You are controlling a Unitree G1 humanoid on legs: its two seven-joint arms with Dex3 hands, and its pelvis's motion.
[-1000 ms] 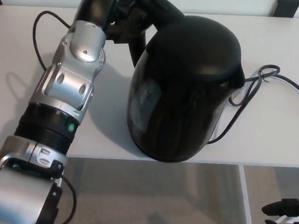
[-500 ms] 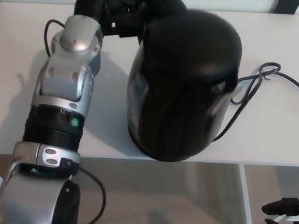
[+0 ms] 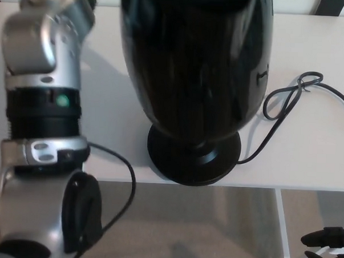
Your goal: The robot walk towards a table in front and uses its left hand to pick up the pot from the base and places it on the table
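Head view only. Glossy black rounded pot (image 3: pixel 192 61) fills the upper centre and runs off the top edge. It looks raised, narrow bottom end down, hanging over the round black plastic base (image 3: pixel 170 163). Most of the base disc is exposed below it. Can't confirm a clean gap between pot bottom and base from this angle, the two overlap in the picture. The base sits on the flat white table (image 3: pixel 308 152), close to its near edge. Its black power cord (image 3: pixel 275 119) leaves on the right, loops, and trails off far right. The silver-and-black left arm (image 3: pixel 42 100) comes up the left side, with a thin black cable (image 3: pixel 124 184) hanging off it near the table edge. The left hand is out of frame, so its fingers aren't visible and I can't tell the grasp directly. My read is that it has the pot up top, since nothing else is holding it. The black right hand (image 3: pixel 326 250) is at the bottom right corner, below table level and well away from everything. Only partly in frame, but it's plainly open and empty. Progress: approach done, grasp and lift apparently done, pot off or just coming off the base. Left to do: carry it sideways clear of the base, set it down on bare tabletop, release. There's free table both left and right of the base. The right side has the cord in the way, so left looks cleaner.
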